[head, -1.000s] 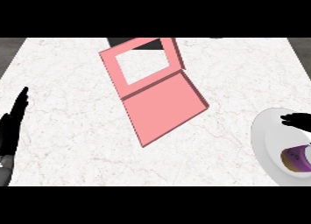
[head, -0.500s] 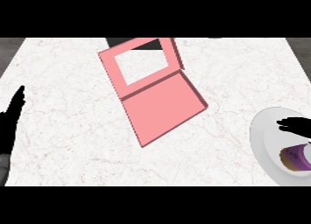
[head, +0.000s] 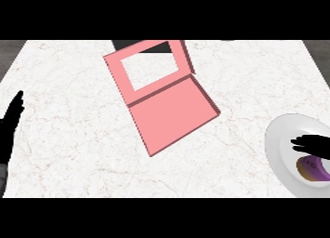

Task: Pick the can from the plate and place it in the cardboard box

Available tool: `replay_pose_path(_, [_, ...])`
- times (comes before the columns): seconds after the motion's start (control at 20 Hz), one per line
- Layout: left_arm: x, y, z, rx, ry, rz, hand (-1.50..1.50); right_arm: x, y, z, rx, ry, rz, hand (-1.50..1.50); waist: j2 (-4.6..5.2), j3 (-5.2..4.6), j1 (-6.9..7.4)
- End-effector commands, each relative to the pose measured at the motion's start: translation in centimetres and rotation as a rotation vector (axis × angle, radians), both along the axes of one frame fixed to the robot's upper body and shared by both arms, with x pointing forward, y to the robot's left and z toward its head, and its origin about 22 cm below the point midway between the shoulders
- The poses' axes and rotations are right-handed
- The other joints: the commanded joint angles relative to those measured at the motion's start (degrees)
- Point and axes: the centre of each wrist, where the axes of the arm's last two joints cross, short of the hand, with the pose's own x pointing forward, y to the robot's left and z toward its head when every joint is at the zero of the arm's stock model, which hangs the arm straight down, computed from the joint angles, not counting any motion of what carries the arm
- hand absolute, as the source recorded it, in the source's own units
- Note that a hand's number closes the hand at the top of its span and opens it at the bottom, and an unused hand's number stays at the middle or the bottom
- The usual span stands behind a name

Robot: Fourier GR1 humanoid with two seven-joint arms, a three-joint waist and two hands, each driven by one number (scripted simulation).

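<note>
Over the white plate (head: 280, 139) at the bench's right edge, the right hand (head: 321, 146) has been lowered a little closer onto the purple can (head: 317, 168) — its fingers are spread above the can, nothing yet clasped, so the grasp is judged still to be made. The pink cardboard box (head: 171, 109) is seen well apart at the middle, flaps open, nothing visible inside, while the can lies on the plate; the left hand (head: 4, 135) is rested open at the left edge.

Single head view, steeply down at counter (head: 71, 139); side edges in frame, far and near edges out of view.
</note>
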Motion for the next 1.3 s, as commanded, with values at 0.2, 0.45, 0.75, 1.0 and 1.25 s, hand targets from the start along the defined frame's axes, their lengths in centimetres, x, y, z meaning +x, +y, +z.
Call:
replay_pose_path(0.2, [-0.3, 1.6, -1.1, 0.006, 0.017, 0.000, 0.00, 0.9, 3.4, -3.0, -0.041, 0.058, -0.021, -1.50, 0.12, 0.02, 0.36])
replay_pose_path(0.45, [0.8, 0.7, -0.8, 0.023, 0.004, 0.002, 0.00, 0.2, 2.0, -4.2, 0.041, -0.153, -0.037, 1.50, 0.19, 0.06, 0.14])
replay_pose_path(0.75, [0.3, -1.4, -1.1, -0.004, -0.006, -0.013, 0.00, 2.0, 4.3, -2.9, 0.105, -0.303, -0.071, 1.50, 0.02, 0.03, 0.10])
replay_pose_path(1.0, [0.4, 0.7, -0.3, 0.013, 0.001, 0.034, 0.00, 1.9, 5.1, -2.2, 0.097, -0.421, -0.339, 1.50, -0.42, -0.16, -1.42])
replay_pose_path(1.25, [-1.2, 1.2, -1.5, -0.004, 0.038, 0.052, 0.00, -0.3, 5.7, -5.4, 0.022, -0.475, -0.827, 1.50, -1.17, -0.46, -3.54])
